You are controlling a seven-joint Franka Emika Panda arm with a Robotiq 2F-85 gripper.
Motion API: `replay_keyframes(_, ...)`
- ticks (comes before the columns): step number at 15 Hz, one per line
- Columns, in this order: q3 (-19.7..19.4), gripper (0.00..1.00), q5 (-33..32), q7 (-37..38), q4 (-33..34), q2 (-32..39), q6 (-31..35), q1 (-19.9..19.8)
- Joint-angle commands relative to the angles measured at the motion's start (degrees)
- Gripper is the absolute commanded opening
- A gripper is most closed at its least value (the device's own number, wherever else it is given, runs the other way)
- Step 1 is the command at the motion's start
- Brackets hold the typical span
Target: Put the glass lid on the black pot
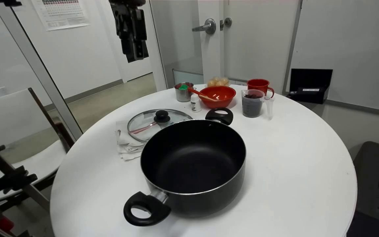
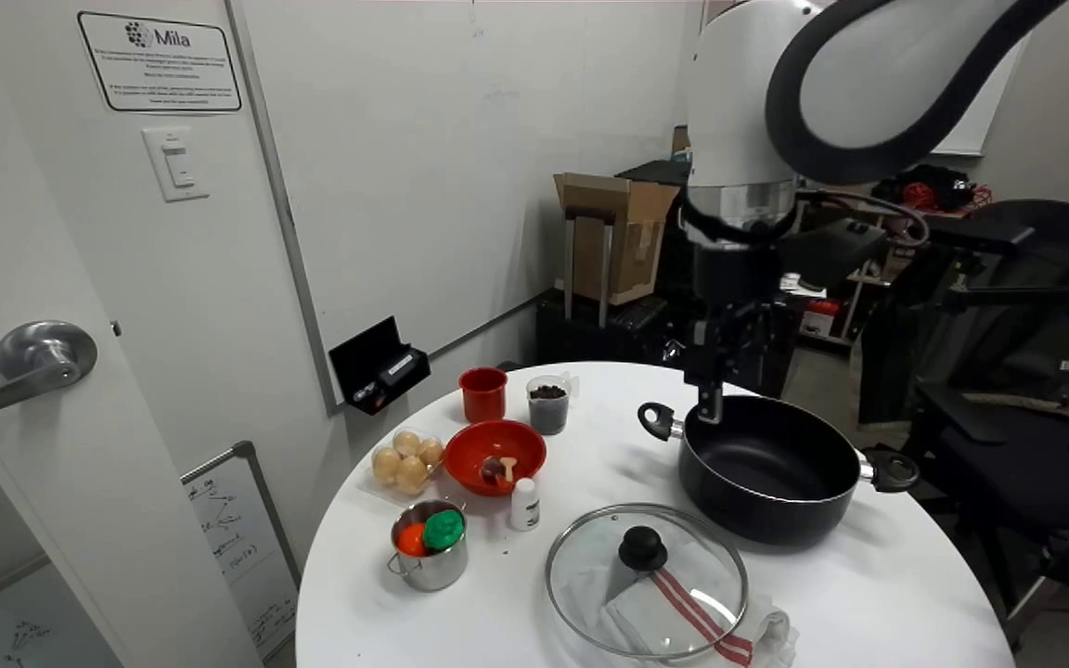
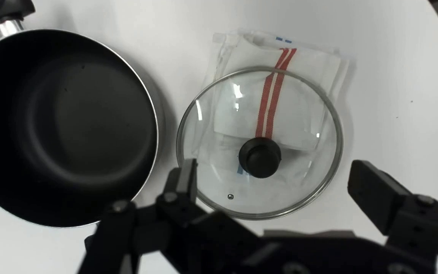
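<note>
I see the gripper (image 3: 273, 163) up above the white table (image 1: 294, 164), jaws wide apart. Glass lid (image 3: 260, 152) lies partly over a folded red-striped cloth (image 3: 316, 64), just beside the black pot (image 1: 194, 161).

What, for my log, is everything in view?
table: 1, white, foreground
pot: 1, black, on table
lid: 1, clear, over cloth
cloth: 1+, red-striped white, under lid
bowl: 1, red, on table
utensil: 1+, red-tan, in bowl
mug: 1, red, near bowl
jug: 1, clear, beside mug
bottle: 1, white, beside bowl
cup: 1, silver, near bottle
unclear items: 2+, red, green, in cup
round things: several, tan, beside bowl
whiteboard: 1+, white, behind table
door: 1+, white, near table
arm: 1, white, above table
claw: 1, black, above table
</note>
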Motion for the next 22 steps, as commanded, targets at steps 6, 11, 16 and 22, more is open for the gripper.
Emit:
replay_keyframes(6,-1.97,1.0,-4.97,7.84,17.84,20.63,1.24,5.19)
replay_keyframes(11,-2.66,1.0,-4.17,7.81,25.99,29.79,0.87,5.85)
replay_keyframes(16,-1.94,1.0,-2.67,6.63,32.8,36.63,-0.96,4.94)
replay_keyframes(22,-1.0,1.0,-1.03,6.15,38.08,41.02,-5.24,3.95)
